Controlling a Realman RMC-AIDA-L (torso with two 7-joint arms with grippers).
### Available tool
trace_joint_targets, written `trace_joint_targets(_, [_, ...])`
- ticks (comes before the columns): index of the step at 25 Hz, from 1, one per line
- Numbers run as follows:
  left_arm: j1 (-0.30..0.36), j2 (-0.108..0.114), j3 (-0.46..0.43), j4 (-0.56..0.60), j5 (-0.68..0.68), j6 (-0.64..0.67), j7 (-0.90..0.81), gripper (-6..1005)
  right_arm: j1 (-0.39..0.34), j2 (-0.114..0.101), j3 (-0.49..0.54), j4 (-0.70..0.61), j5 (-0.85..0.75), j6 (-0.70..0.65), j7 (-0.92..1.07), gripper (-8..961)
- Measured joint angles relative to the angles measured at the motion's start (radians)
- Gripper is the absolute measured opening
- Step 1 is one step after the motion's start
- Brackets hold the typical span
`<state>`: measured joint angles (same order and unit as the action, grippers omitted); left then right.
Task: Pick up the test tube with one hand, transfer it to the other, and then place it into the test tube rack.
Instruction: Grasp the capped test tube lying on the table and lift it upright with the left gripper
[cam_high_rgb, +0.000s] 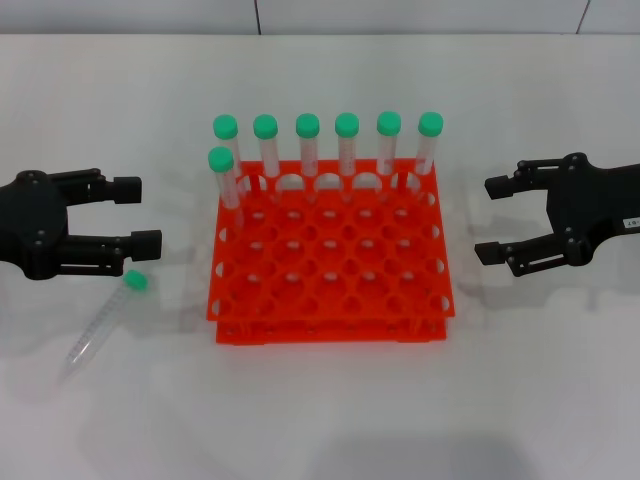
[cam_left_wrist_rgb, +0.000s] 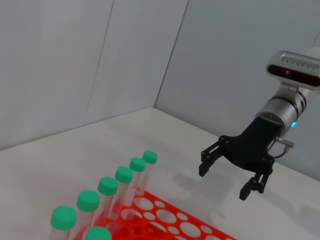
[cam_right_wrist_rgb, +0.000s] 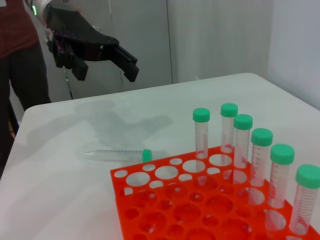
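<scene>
Lying loose on worktop (cam_high_rgb: 520, 400) left of rack (cam_high_rgb: 330, 250): test tube (cam_high_rgb: 105, 318); left claw (cam_high_rgb: 140, 214) and right claw (cam_high_rgb: 492, 220) both released.

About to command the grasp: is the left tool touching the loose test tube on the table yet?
Apart. In the right wrist view the left tool hangs open well above the table, with its shadow beneath, while the test tube lies flat beside the rack.

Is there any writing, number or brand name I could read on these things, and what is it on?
No text here can be read.
White sticker on the right tool: dark marks, too small to read.
Loose test tube on the table: fine graduation marks, no legible numbers.
Standing tubes in the orange rack: printed scales, too blurred to read.
Left tool: no label visible.
</scene>
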<state>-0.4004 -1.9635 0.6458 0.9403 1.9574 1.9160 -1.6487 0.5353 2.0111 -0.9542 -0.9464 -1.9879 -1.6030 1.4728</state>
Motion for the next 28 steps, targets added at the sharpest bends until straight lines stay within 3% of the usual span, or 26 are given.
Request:
trace_joint_targets(20, [0.005, 0.001, 0.000, -0.001, 0.014, 0.002, -0.020, 875, -0.003, 0.002, 0.003, 0.000, 0.000, 0.000, 0.000, 841])
trace_joint_targets(28, [-0.036, 0.039, 0.001, 0.009, 0.137, 0.018, -0.183, 875, -0.014, 0.001, 0.003, -0.002, 0.003, 0.000, 0.000, 842])
